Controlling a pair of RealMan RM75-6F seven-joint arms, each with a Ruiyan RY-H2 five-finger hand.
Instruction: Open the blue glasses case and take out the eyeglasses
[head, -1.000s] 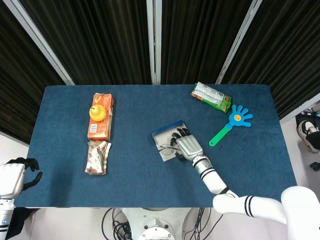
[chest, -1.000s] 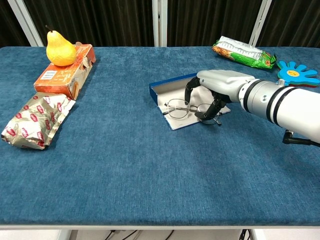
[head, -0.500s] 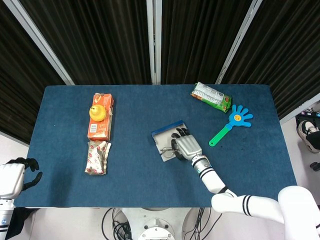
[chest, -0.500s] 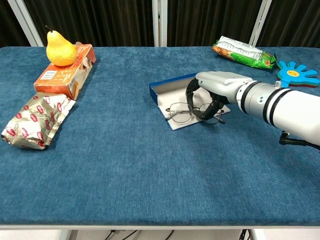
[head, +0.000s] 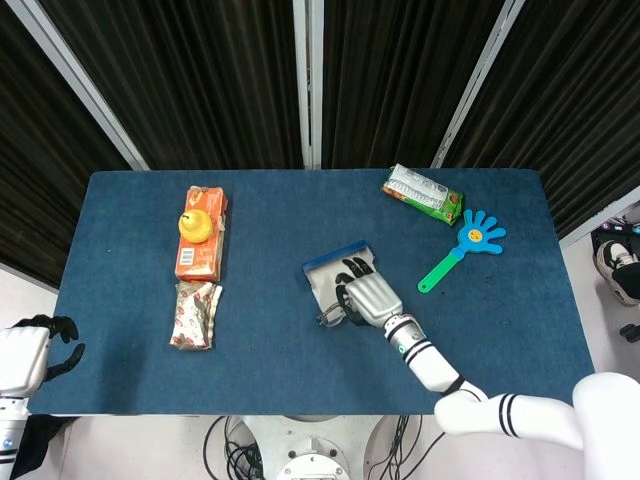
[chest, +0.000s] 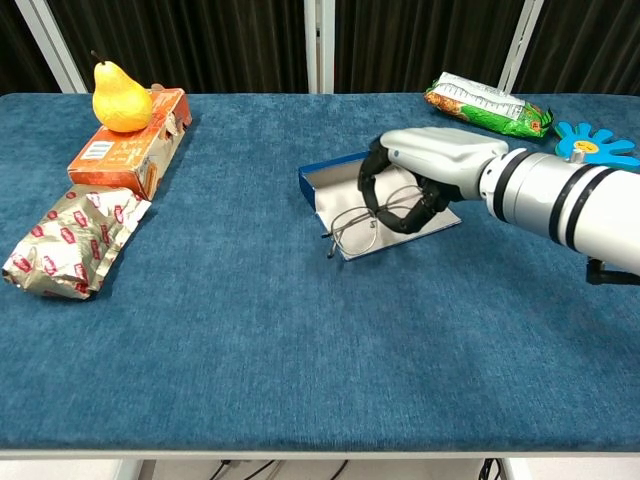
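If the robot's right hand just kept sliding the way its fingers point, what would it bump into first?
The right hand holds the eyeglasses and points toward the table's far left. First in that line is probably the raised blue lid of the glasses case. Beyond it, only bare table shows, though depth is hard to judge.

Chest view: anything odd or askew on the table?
A yellow pear sits on top of the orange carton, an unstable perch, and the carton's far end looks torn open. The eyeglasses hang tilted over the open blue glasses case, held by the right hand. Nothing spilled.
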